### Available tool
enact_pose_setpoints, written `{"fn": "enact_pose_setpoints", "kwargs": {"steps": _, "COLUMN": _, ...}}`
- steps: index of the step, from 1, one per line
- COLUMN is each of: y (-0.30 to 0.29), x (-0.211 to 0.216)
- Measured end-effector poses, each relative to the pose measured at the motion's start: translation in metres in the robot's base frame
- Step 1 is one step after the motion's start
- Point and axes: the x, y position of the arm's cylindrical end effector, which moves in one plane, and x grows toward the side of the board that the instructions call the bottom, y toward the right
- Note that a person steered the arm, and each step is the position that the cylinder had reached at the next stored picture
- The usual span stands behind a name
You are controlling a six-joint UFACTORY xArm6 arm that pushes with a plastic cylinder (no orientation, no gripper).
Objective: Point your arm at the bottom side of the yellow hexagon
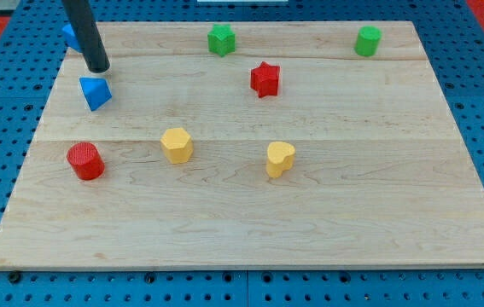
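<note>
The yellow hexagon [177,144] lies on the wooden board [250,222], left of centre. My tip [98,68] is at the view's upper left, well above and left of the hexagon. It stands just above a blue block [95,92]. A second blue block [70,34] is partly hidden behind the rod at the board's top left corner.
A red cylinder [85,160] sits left of the hexagon. A yellow heart-like block [280,158] sits to its right. A red star [265,79] is at upper centre. A green block [221,39] and a green cylinder [367,40] are near the top edge.
</note>
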Motion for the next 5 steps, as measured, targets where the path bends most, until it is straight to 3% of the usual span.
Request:
{"fn": "enact_pose_setpoints", "kwargs": {"steps": 3, "y": 0.003, "x": -0.006}}
{"fn": "enact_pose_setpoints", "kwargs": {"steps": 4, "y": 0.047, "x": -0.013}}
{"fn": "enact_pose_setpoints", "kwargs": {"steps": 5, "y": 0.1, "x": 0.007}}
